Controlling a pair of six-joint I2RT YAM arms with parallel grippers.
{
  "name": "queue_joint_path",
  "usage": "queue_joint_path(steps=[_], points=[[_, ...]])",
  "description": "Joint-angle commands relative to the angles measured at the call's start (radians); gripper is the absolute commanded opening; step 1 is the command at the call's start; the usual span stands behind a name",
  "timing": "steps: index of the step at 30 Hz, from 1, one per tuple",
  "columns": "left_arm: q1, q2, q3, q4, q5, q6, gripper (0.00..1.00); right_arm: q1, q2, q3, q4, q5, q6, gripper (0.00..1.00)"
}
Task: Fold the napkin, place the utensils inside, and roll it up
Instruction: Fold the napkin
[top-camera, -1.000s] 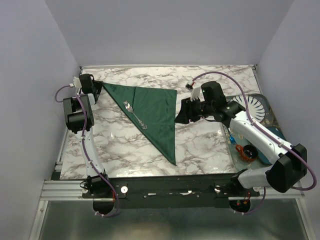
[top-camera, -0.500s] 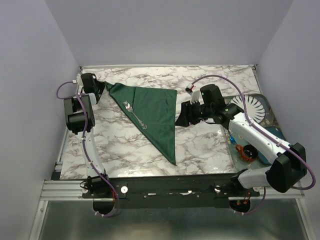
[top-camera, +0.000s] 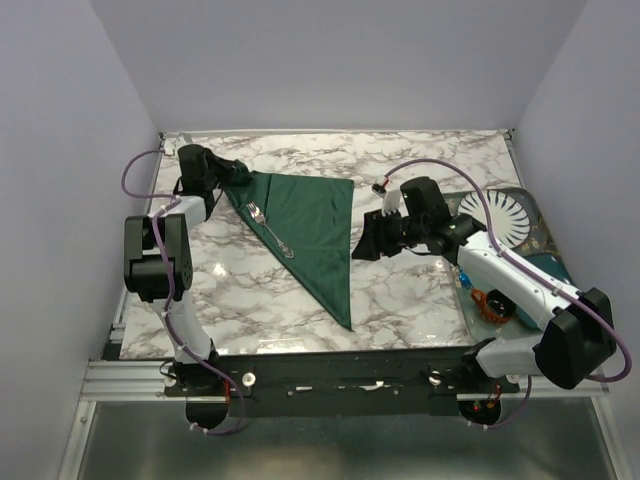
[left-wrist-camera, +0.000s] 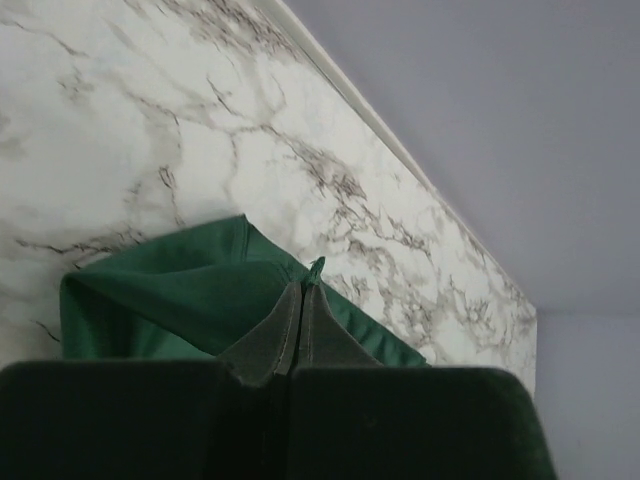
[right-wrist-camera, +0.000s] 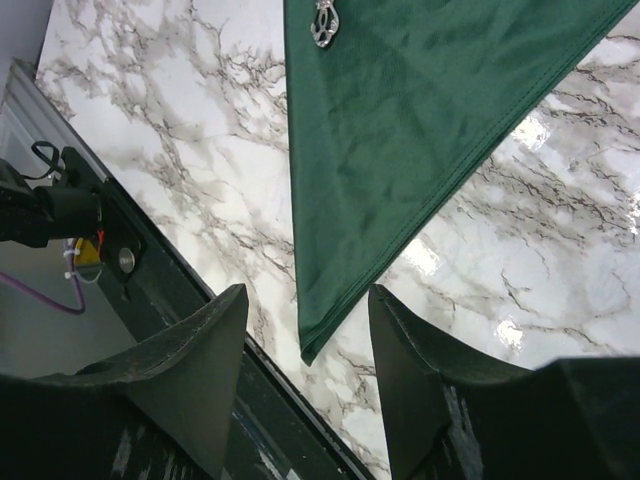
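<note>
On the marble tabletop (top-camera: 400, 290), centre-left: the napkin (top-camera: 310, 220), dark green, plain, lying folded as a triangle. One long edge runs along the far side. Its long point reaches toward the near edge of the table and stops short of the black rail (top-camera: 340, 365). The cloth is flat over most of its spread, but raised and bunched at the far-left corner.

On the napkin, left of its middle: the fork (top-camera: 270, 229), small, silver, lying at a slant. Tines point to the far left, handle to the near right. It rests wholly on the cloth.

At the napkin's far-left corner: left gripper (left-wrist-camera: 303, 296), fingers pressed together with the corner of the cloth pinched between them. In the wrist view a small tab of green shows above the tips. Below them the fabric rises in a loose hump off the marble.

Just beside the napkin's right-hand edge: right gripper (top-camera: 362, 241), fingers spread apart, holding nothing. Its wrist view looks down on the napkin's long point and the marble on either side, with the fork's handle end at the very top. Its tips do not touch the table.

Along the table's right side, well apart from the napkin: a white fluted dish (top-camera: 497, 212), partly hidden by the right arm. Nearer the table's front edge sits a small orange-rimmed item (top-camera: 497, 303), too obscured to name.
</note>
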Motion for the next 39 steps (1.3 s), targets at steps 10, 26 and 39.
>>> queue_joint_path(steps=[10,26,39], points=[[-0.200,-0.209,-0.114,-0.061,-0.027,0.080,0.00,-0.007,-0.045,-0.069,0.046,-0.010,0.019,0.60],[-0.328,-0.294,-0.209,-0.106,-0.042,0.123,0.00,-0.007,-0.032,-0.105,0.063,-0.024,0.021,0.60],[-0.392,-0.335,-0.351,-0.101,-0.045,0.127,0.00,-0.007,-0.007,-0.117,0.089,-0.048,0.038,0.60]])
